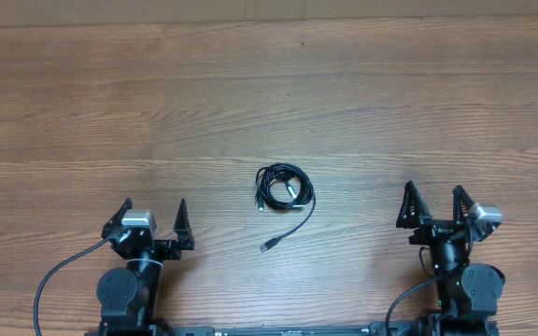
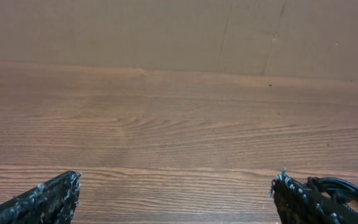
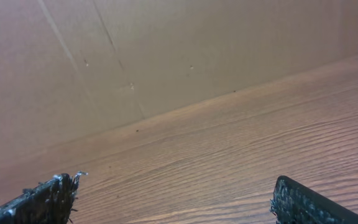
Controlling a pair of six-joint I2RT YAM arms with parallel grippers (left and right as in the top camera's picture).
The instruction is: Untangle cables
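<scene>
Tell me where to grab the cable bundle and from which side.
Probably take the loose tail near its plug end, coming straight down with jaws across the strand. It lies flat and clear of the tight coil, so pulling it should free a strand; the left gripper looks nearer.

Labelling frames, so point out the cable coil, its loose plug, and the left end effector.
cable coil [image 1: 265,187]: overhead, left strands
loose plug [image 1: 267,245]: overhead, plug tip
left end effector [image 1: 154,203]: overhead, between fingertips
</scene>
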